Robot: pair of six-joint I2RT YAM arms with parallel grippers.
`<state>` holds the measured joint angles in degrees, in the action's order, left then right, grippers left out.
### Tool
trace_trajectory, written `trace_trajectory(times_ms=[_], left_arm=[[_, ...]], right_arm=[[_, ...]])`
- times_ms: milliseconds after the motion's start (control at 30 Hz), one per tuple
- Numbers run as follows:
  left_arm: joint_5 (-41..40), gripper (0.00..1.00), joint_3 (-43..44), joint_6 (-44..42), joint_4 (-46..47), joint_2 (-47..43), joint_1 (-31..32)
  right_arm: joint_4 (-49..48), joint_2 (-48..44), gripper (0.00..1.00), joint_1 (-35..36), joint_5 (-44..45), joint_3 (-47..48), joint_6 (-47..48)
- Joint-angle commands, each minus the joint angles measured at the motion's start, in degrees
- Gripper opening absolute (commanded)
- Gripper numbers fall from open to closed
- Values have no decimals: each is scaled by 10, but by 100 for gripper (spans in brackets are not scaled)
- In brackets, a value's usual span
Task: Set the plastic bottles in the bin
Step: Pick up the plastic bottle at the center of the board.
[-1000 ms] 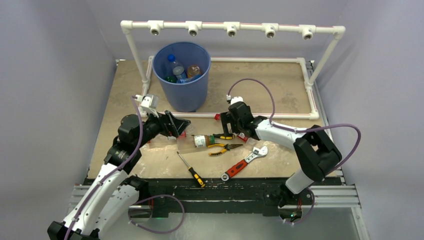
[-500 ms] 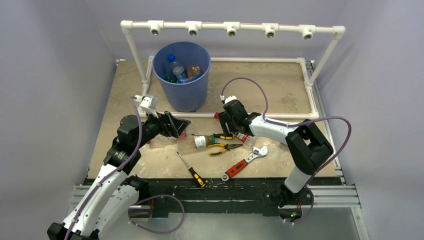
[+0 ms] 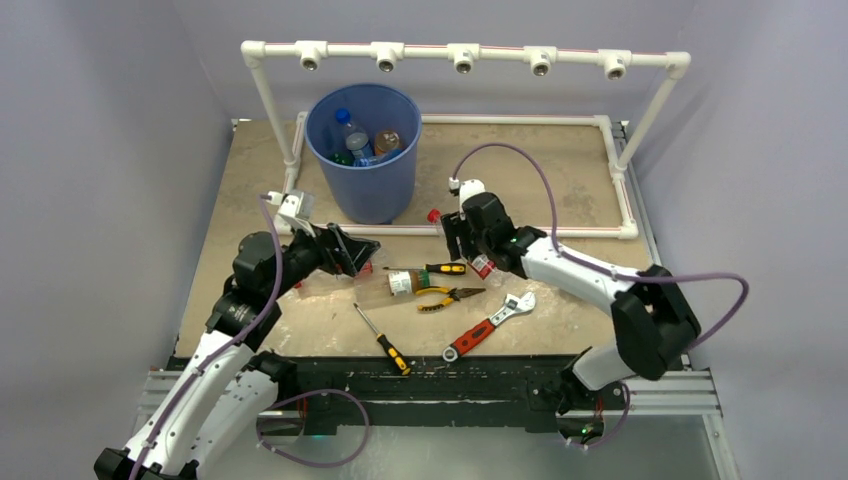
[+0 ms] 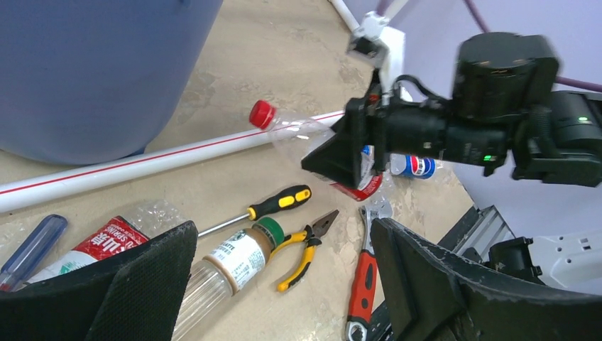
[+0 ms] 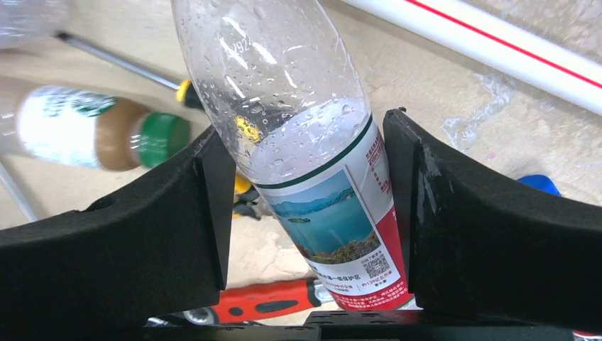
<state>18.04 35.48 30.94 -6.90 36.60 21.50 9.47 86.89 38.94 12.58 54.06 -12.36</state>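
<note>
My right gripper (image 3: 455,240) (image 5: 309,163) is shut on a clear plastic bottle (image 5: 298,121) with a red cap (image 3: 433,214) and a landscape label, holding it tilted just above the table. My left gripper (image 3: 355,255) (image 4: 284,234) hangs open over a lying latte bottle with a green cap (image 3: 395,283) (image 4: 227,259). A crumpled clear bottle with a red label (image 4: 106,240) lies beside its left finger. A small blue-labelled bottle (image 4: 412,165) lies behind the right gripper. The blue bin (image 3: 365,195) (image 4: 92,71) stands at the back left with several bottles inside.
Tools lie on the near half of the table: a yellow-black screwdriver (image 3: 445,269), pliers (image 3: 445,296), a red-handled wrench (image 3: 488,327), another screwdriver (image 3: 382,340) and a blue-handled one (image 4: 32,249). A white pipe frame (image 3: 465,52) rings the back area, its low rail (image 4: 142,162) before the bin.
My right gripper closed on the red-capped bottle and raised it a little toward the far side. The left arm stayed still and open.
</note>
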Motion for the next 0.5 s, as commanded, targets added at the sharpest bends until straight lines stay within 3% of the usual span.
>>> trace_trajectory(times_ms=[0,167,267,467], left_arm=[[-7,92,-6,7,20,-9,-2],[2,92,-5,10,30,-5,-2],[18,92,-14,24,57,-14,-2],[62,98,-90,158,248,-30,-2]], right_arm=[[-13,-73,59,-2,-50,-20,-20],[-47,-138,56,-2,-98,-71,-50],[-126,-202,54,-1,-143,-134,-63],[-316,-357,54,-1,-219,-264,-117]])
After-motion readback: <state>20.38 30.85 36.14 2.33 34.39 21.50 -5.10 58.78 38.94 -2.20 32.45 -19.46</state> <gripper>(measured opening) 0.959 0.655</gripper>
